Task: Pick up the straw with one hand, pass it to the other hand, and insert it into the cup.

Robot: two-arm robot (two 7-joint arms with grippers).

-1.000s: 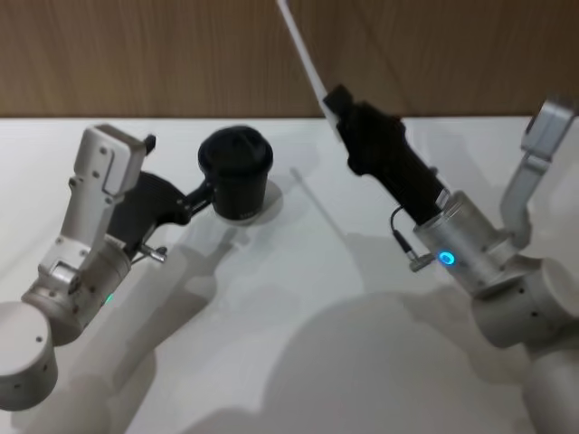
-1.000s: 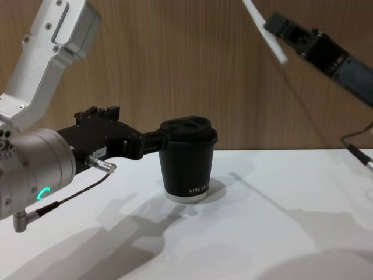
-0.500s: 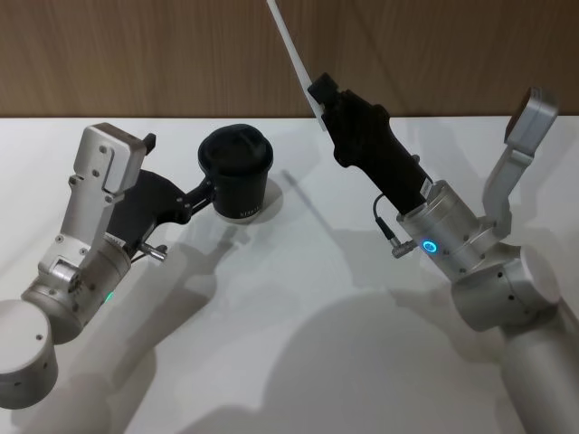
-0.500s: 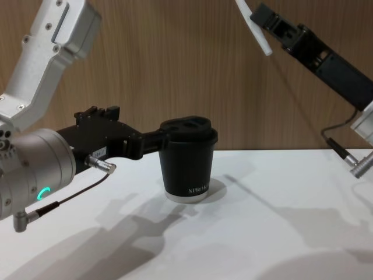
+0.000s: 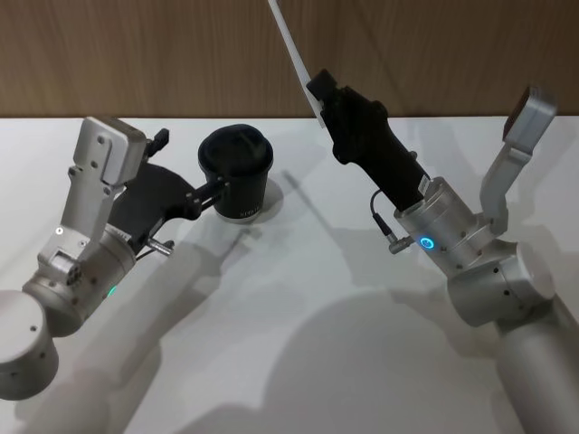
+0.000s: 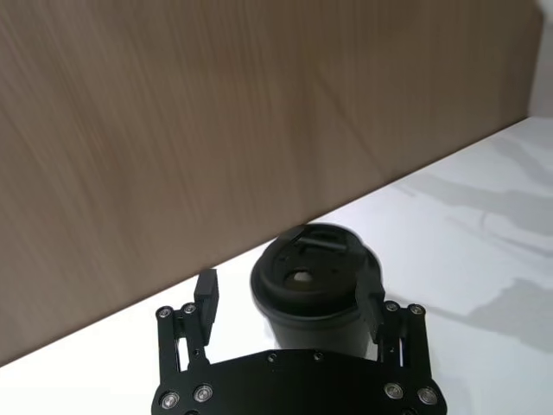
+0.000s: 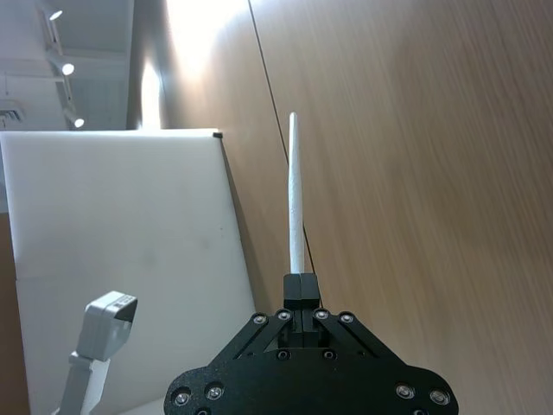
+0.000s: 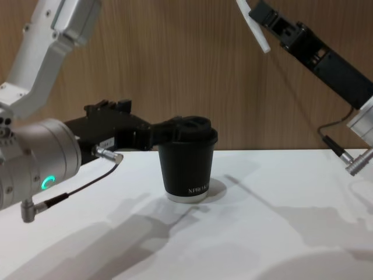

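Left gripper (image 6: 289, 294): jaws open, straddling the cup (image 8: 187, 157), left of centre. Right gripper (image 5: 317, 88): jaws closed on the straw (image 5: 291, 43) near its lower end, held high, right of cup. Handover advice: release only after left jaws clamp the free length

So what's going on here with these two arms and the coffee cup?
The robot seems set to put a straw into a lidded cup. Its right gripper is shut on the white straw, holding it slanted in the air, up and to the cup's right. The black cup stands upright on the white table. The left gripper sits open at the cup's top, one finger close against its side. The straw is not in the cup yet.
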